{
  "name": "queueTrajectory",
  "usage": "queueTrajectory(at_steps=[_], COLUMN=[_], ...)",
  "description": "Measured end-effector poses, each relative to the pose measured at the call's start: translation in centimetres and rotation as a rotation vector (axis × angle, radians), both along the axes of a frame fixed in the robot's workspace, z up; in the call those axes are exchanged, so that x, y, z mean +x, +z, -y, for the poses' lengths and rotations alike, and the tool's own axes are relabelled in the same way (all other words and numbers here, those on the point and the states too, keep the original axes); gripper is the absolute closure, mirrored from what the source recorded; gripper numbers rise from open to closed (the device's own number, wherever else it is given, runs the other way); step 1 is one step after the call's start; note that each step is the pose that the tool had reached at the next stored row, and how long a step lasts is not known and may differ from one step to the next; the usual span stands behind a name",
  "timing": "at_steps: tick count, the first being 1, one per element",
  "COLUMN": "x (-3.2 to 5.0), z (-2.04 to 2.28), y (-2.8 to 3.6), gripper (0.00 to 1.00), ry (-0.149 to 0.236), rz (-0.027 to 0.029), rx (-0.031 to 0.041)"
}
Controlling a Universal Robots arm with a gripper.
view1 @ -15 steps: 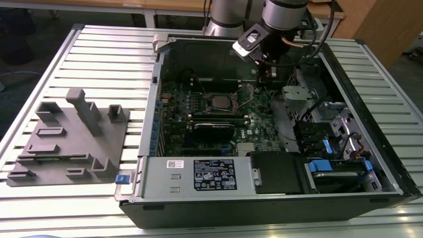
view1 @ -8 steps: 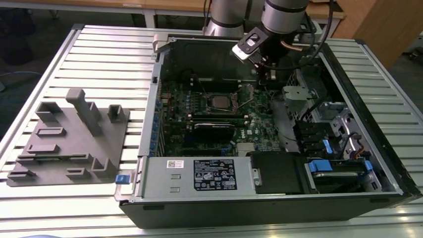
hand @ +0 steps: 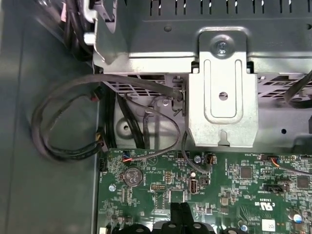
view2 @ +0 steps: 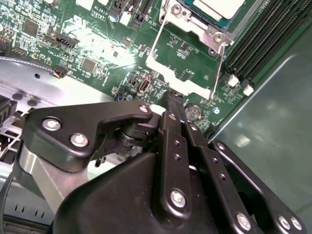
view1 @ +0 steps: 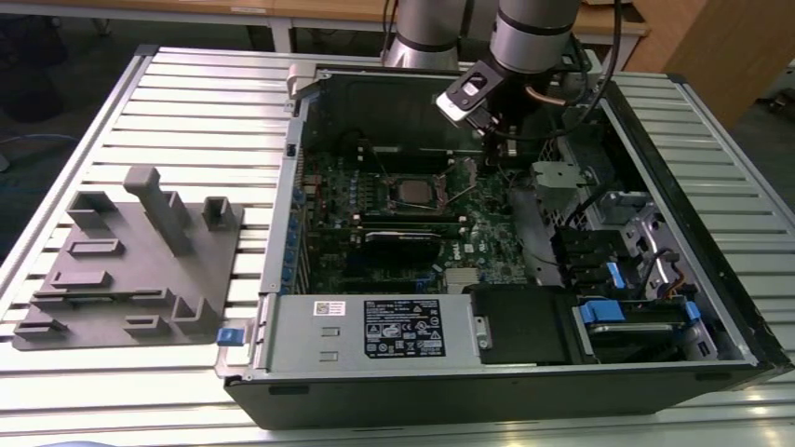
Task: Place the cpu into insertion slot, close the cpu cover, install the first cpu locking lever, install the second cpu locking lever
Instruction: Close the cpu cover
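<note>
Black jaws up close look pinched together, nothing between them, probably for poking rather than grabbing. They hover near the motherboard (hand: 234,185) edge. Mid-board, the cpu (view2: 219,6) sits in the insertion slot (view1: 390,194), with the cpu cover (view2: 195,25) seemingly open.

Green motherboard (view1: 494,244) — silver-grey cpu (view1: 410,193)

A pale slatted table (view1: 186,102) spreads across the exterior view, its ridges catching bright light, with the glare strongest along the near edge. Behind it stands a wooden desk (view1: 311,11), and a wooden cabinet (view1: 714,47) sits at the exterior view's right. The floor (view1: 776,154) is dark grey.
</note>
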State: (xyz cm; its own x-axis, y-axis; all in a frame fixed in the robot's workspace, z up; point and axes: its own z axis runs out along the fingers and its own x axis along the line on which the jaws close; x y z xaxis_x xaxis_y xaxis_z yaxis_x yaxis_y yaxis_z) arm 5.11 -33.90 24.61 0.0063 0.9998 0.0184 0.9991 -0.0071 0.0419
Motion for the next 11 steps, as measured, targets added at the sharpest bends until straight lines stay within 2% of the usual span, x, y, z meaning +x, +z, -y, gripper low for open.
queueTrajectory(at_steps=[4, 11], x=[0.03, 0.04], z=[0.00, 0.00], y=[-0.64, -0.70], gripper=[0.89, 0.89], ry=[0.000, 0.000], rz=[0.0000, 0.0000], rx=[-0.0004, -0.0008])
